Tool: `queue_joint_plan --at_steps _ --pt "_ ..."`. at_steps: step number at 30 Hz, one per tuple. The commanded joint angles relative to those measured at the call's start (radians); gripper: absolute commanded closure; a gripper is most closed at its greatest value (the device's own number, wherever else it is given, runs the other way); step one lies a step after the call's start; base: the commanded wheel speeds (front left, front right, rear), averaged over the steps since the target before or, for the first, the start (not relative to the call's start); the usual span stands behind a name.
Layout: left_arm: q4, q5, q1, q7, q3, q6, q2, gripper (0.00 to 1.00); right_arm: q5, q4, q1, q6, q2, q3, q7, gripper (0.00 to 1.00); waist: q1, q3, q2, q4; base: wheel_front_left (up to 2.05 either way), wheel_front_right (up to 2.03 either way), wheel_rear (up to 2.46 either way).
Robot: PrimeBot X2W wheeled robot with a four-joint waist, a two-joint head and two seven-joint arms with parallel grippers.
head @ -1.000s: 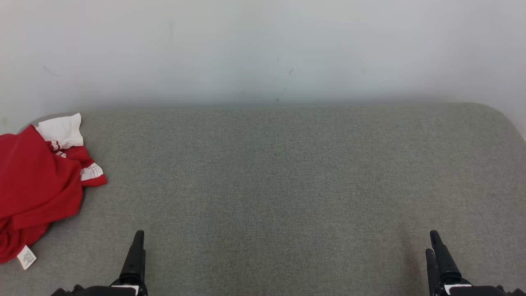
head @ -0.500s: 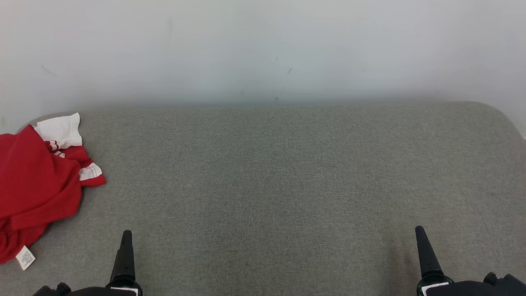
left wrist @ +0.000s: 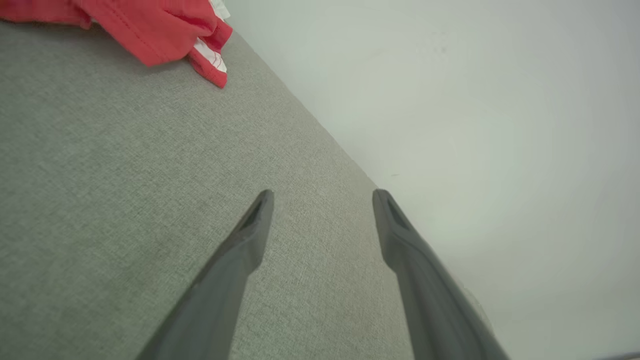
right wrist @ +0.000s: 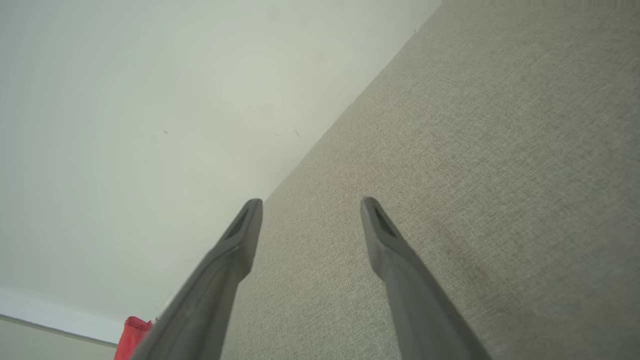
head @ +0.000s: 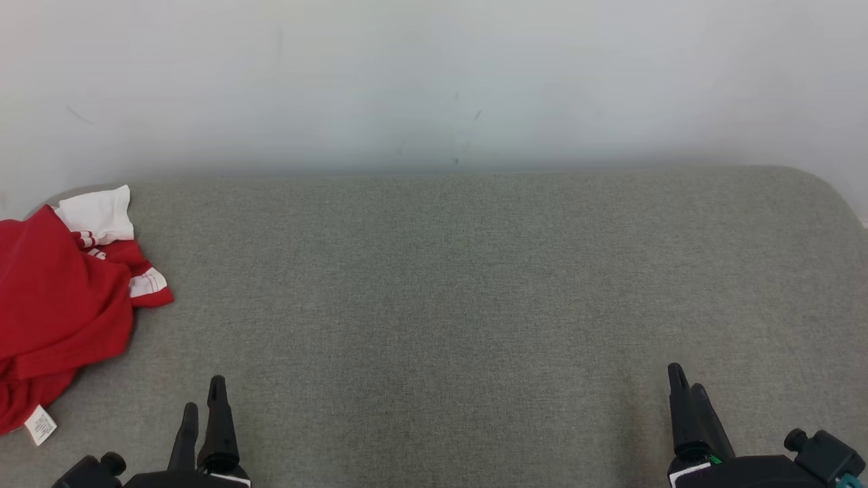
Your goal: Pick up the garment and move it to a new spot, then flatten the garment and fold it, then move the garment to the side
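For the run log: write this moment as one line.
stage: before pickup | crumpled red-and-white fabric garment: far left of grey fabric surface, untouched | left gripper: open, empty | right gripper: open, empty

No words or numbers can be read here. A small white tag [head: 39, 425] sticks out at the bottom edge of the red shirt [head: 61, 305], at the far left of the head view. The tag has tiny gray marks on it, but they are too small to make out.
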Motion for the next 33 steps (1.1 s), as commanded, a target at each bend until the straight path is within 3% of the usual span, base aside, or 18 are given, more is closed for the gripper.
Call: queue_joint_plan --at_steps 1,8,19,33 --pt "-0.024 0.033 -0.005 -0.012 0.0 0.005 0.006 0.0 -0.034 -0.015 -0.022 -0.001 -0.007 0.003 -0.009 0.0 0.0 0.0 0.0 -0.001 0.0 0.0 0.0" --pt "-0.056 0.136 0.011 -0.033 0.015 0.014 0.007 0.0 -0.124 -0.017 -0.022 -0.001 -0.007 -0.001 -0.031 0.0 0.0 0.0 0.0 -0.002 0.0 0.0 0.0" --pt "-0.099 0.304 0.051 -0.065 0.021 -0.007 0.007 0.0 -0.25 -0.023 -0.011 -0.001 -0.008 0.009 -0.062 0.0 0.0 -0.001 0.0 0.001 0.0 0.0 0.0" --pt "-0.144 0.442 0.084 -0.098 0.038 -0.003 0.008 0.0 -0.385 -0.032 0.002 -0.001 -0.009 0.026 -0.095 0.0 0.0 -0.005 0.0 0.002 0.0 0.0 0.0"
